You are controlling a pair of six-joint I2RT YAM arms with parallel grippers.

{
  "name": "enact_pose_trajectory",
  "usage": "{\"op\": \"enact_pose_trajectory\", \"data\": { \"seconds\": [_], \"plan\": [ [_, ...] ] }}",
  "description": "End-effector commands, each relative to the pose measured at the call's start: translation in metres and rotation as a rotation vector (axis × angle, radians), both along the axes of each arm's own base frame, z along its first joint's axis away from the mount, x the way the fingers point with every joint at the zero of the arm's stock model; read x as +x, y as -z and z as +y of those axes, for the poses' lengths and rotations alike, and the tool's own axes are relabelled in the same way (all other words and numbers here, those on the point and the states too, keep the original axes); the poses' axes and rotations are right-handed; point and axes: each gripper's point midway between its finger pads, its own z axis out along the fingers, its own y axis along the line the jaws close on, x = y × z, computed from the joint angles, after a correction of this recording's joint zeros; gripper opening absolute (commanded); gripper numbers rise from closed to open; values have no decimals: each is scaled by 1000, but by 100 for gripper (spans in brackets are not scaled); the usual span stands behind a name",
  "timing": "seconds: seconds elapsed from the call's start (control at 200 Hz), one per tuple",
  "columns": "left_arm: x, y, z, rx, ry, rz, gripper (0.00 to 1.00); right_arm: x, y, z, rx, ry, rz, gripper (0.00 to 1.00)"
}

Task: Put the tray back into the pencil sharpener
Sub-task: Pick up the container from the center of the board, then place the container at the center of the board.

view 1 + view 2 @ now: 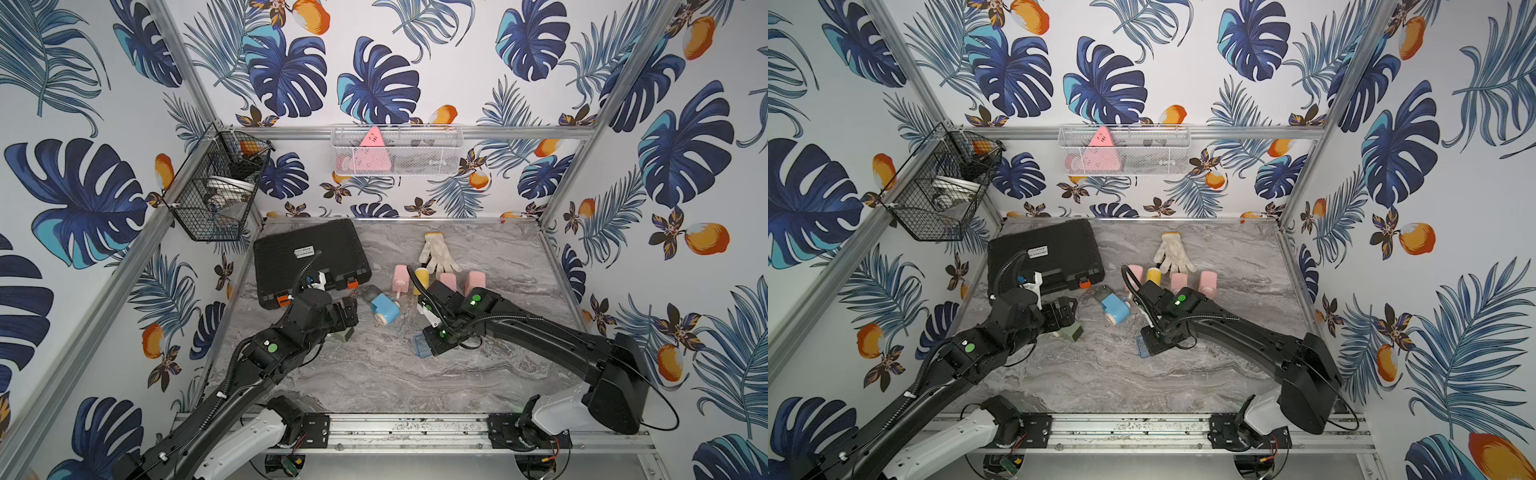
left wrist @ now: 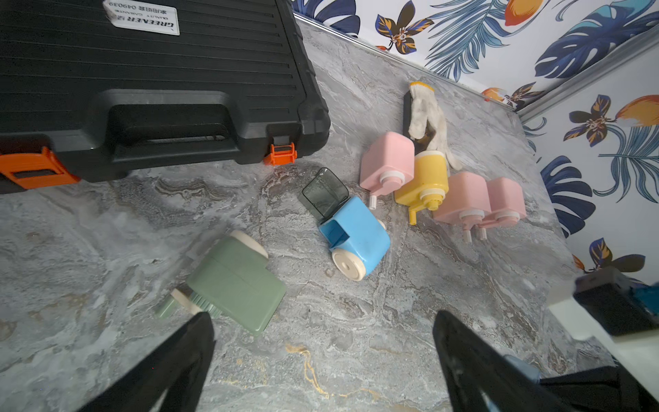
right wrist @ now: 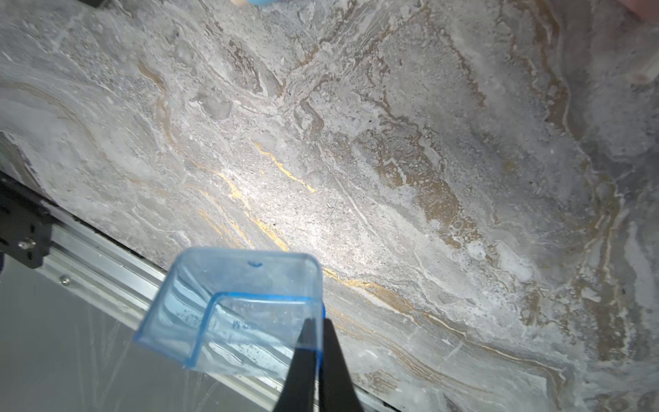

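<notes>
A grey marbled table (image 1: 374,374) fills the floor of a booth whose walls (image 1: 415,62) are papered with blue leaves and orange fruit; an aluminium rail (image 1: 415,432) runs along its near edge. A black wire basket (image 1: 216,195) hangs on the left wall and a white mesh basket (image 1: 397,151) on the back one. At the back left of the table lies a black case (image 1: 307,253), with a pale glove (image 1: 438,251) further right. Both top views show the arms meeting mid-table, but the right arm hides part of the clear blue tray (image 1: 422,347). The right wrist view shows it plainly: the right pincer (image 3: 317,321) is closed tight on one side wall of the tray (image 3: 231,310). The tray is lifted off the table. It is near the blue pencil sharpener (image 1: 384,311), not touching it. The left wrist view shows the left pincer (image 2: 322,317) spread wide and holding nothing, just beside a green sharpener (image 2: 239,285). It also shows a smoky grey tray (image 2: 324,192) against the blue pencil sharpener (image 2: 356,232), and three pink sharpeners (image 2: 463,196) with a yellow sharpener (image 2: 424,178) among them.
</notes>
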Motion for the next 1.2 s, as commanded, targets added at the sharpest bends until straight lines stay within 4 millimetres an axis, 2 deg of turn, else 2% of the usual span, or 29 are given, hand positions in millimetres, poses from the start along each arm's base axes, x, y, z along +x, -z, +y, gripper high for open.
{"op": "enact_pose_trajectory", "data": {
  "seconds": [0.0,0.08,0.21,0.401,0.646,0.771,0.882,1.012,1.107,1.197],
  "plan": [
    [-4,3,9,39,-18,-3,99,-9,2,-4,-66,-135,58,0],
    [-6,2,11,31,-22,-15,99,-5,7,7,-61,-229,48,0],
    [-10,0,14,26,-26,-23,99,3,28,12,-145,-339,85,0],
    [-14,1,16,25,-25,-23,99,3,56,22,-236,-508,97,3],
    [-16,1,21,39,-35,-31,99,-1,79,26,-321,-589,124,4],
    [-16,1,21,40,-36,-30,99,-1,83,28,-328,-594,124,12],
    [-15,1,20,37,-37,-30,99,-1,83,31,-319,-595,112,22],
    [-15,-1,20,38,-39,-33,99,2,75,34,-309,-587,75,29],
    [-15,-2,21,36,-41,-35,99,13,52,40,-268,-553,-20,36],
    [-15,-1,19,26,-38,-34,99,27,21,50,-182,-486,-144,50]
  ]
}}
